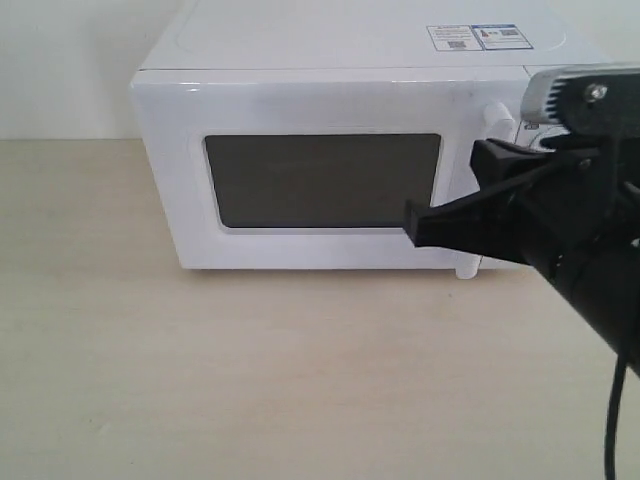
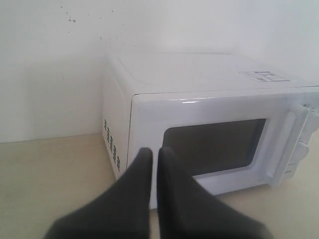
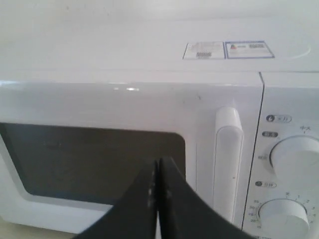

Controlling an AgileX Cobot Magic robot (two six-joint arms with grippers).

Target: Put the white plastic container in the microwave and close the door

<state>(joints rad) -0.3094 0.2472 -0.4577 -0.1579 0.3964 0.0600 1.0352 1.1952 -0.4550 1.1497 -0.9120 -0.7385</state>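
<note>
The white microwave (image 1: 330,60) stands at the back of the table with its door (image 1: 320,180) shut flat against the front. The white plastic container is out of view in every frame. My right gripper (image 1: 415,225) is shut and empty, hovering just in front of the door's lower right. In the right wrist view the right gripper (image 3: 157,162) points at the dark window, left of the bar handle (image 3: 227,159). My left gripper (image 2: 154,152) does not show in the exterior view. It is shut and empty, off the microwave's (image 2: 199,74) front left corner, with the door (image 2: 214,144) and handle (image 2: 294,144) beyond.
The microwave rests on a pale wooden table (image 1: 250,370), against a white wall (image 1: 60,60). Two round dials (image 3: 299,159) sit on the control panel right of the handle. Stickers (image 1: 478,37) lie on the microwave's top. Vent slots (image 2: 112,144) mark its left side.
</note>
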